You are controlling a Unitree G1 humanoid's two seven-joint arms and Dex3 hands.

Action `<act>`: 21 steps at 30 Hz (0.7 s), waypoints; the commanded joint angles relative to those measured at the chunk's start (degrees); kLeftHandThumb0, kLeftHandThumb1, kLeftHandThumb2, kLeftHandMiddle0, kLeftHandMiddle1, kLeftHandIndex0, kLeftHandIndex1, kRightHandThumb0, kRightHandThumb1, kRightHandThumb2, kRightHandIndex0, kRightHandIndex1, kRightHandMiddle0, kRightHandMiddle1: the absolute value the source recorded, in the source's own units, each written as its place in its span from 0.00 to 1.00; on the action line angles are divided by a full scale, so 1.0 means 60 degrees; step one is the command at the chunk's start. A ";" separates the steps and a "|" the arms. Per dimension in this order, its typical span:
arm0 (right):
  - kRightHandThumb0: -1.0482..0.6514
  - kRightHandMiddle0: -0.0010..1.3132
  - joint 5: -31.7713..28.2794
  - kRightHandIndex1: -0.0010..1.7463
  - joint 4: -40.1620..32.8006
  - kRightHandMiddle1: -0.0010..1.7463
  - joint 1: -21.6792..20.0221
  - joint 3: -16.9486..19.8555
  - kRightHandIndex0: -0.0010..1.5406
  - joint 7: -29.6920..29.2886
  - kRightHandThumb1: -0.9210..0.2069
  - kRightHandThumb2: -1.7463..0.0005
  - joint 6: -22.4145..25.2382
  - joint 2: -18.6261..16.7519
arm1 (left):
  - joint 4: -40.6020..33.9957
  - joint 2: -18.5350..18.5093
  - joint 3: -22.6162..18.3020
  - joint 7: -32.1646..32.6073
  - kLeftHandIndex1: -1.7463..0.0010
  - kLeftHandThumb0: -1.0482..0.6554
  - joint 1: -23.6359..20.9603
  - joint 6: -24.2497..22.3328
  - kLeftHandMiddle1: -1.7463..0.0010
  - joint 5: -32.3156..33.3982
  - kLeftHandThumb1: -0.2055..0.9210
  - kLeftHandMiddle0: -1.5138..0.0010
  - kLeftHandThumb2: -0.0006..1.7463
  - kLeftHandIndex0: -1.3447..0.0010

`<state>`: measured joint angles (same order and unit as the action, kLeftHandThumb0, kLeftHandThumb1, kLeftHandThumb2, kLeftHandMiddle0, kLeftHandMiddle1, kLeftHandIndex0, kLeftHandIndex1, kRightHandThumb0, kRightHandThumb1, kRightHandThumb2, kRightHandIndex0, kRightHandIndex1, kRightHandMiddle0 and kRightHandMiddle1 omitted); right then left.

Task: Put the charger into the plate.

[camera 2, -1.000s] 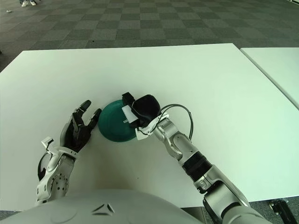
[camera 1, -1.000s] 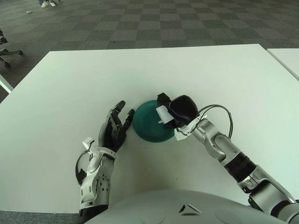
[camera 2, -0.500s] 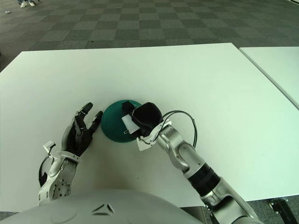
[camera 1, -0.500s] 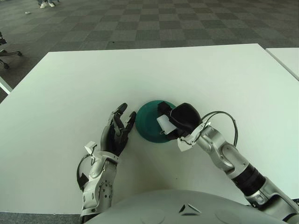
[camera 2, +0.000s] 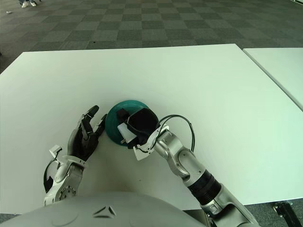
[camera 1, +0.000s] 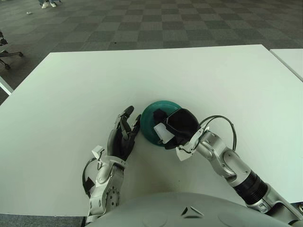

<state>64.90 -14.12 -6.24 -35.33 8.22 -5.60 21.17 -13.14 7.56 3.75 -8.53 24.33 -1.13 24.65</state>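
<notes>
A teal plate [camera 1: 150, 115] sits on the white table [camera 1: 156, 75] close in front of me. My right hand [camera 1: 166, 128], black-gloved, hangs over the plate's near right part with its fingers curled round a small white charger [camera 1: 163, 133]. The charger shows above the plate's near rim; whether it touches the plate I cannot tell. My left hand [camera 1: 124, 133] is just left of the plate, fingers stretched and spread, holding nothing. The right hand hides much of the plate's inside.
A black cable loop [camera 1: 226, 122] stands off my right wrist. A second white table [camera 1: 291, 59] begins at the far right across a narrow gap. Checkered carpet lies beyond the table's far edge, with a chair base [camera 1: 7, 52] at the left.
My right hand has drawn the charger nearer to me, down over the plate's near side. My left hand has crept right, slightly back towards me and closer to the plate's left rim.
</notes>
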 commanded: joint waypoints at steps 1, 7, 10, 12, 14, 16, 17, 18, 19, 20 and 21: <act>0.16 0.09 0.0559 0.89 -0.0091 0.79 -0.0289 0.0149 0.17 0.0016 0.02 0.55 0.0021 0.0220 | 0.0301 0.0420 0.0284 0.0266 0.54 0.16 0.0244 -0.0124 1.00 -0.0160 1.00 0.71 0.52 1.00; 0.09 0.01 0.1068 0.50 -0.0499 0.44 -0.0470 0.0333 0.07 0.0453 0.00 0.45 -0.0066 0.0559 | 0.0414 0.0474 0.0484 0.0404 0.54 0.16 0.0231 0.0030 1.00 -0.0251 1.00 0.71 0.52 1.00; 0.06 0.00 0.1312 0.23 -0.0676 0.30 -0.0490 0.0213 0.10 0.0827 0.00 0.42 -0.0051 0.0496 | 0.0478 0.0489 0.0575 0.0476 0.54 0.16 0.0206 0.0102 1.00 -0.0280 1.00 0.71 0.52 1.00; 0.05 0.00 0.1398 0.15 -0.0792 0.24 -0.0487 0.0188 0.11 0.1137 0.00 0.40 -0.0004 0.0444 | 0.0529 0.0498 0.0635 0.0515 0.54 0.16 0.0199 0.0161 1.00 -0.0298 1.00 0.71 0.52 1.00; 0.04 0.00 0.1429 0.09 -0.0896 0.17 -0.0480 0.0218 0.10 0.1437 0.00 0.39 0.0058 0.0405 | 0.0576 0.0510 0.0704 0.0562 0.54 0.16 0.0192 0.0223 1.00 -0.0321 1.00 0.71 0.52 1.00; 0.03 0.00 0.1415 0.06 -0.1008 0.13 -0.0511 0.0285 0.09 0.1748 0.00 0.38 0.0112 0.0358 | 0.0631 0.0519 0.0767 0.0609 0.54 0.16 0.0176 0.0283 1.00 -0.0339 1.00 0.71 0.52 1.00; 0.03 0.00 0.1406 0.05 -0.1036 0.11 -0.0511 0.0316 0.09 0.1821 0.00 0.38 0.0111 0.0353 | 0.0659 0.0521 0.0795 0.0630 0.54 0.16 0.0168 0.0313 1.00 -0.0346 1.00 0.71 0.52 1.00; 0.02 0.00 0.1385 0.04 -0.1075 0.10 -0.0539 0.0351 0.08 0.1981 0.00 0.38 0.0125 0.0340 | 0.0686 0.0523 0.0821 0.0649 0.54 0.16 0.0161 0.0342 1.00 -0.0352 1.00 0.71 0.52 1.00; 0.02 0.00 0.1371 0.04 -0.1105 0.09 -0.0568 0.0377 0.08 0.2121 0.00 0.38 0.0134 0.0331 | 0.0705 0.0518 0.0842 0.0664 0.54 0.16 0.0155 0.0367 1.00 -0.0352 1.00 0.71 0.52 1.00; 0.02 0.00 0.1356 0.03 -0.1129 0.08 -0.0584 0.0403 0.08 0.2222 0.00 0.38 0.0135 0.0330 | 0.0725 0.0517 0.0865 0.0682 0.54 0.16 0.0150 0.0391 1.00 -0.0355 1.00 0.71 0.52 1.00; 0.02 0.00 0.1350 0.03 -0.1153 0.08 -0.0627 0.0432 0.08 0.2350 0.00 0.38 0.0123 0.0344 | 0.0744 0.0516 0.0891 0.0702 0.54 0.16 0.0143 0.0415 1.00 -0.0358 1.00 0.71 0.52 1.00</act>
<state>72.98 -19.79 -8.54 -33.78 20.14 -5.11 23.32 -11.24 6.99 7.50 -5.70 23.88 2.77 23.11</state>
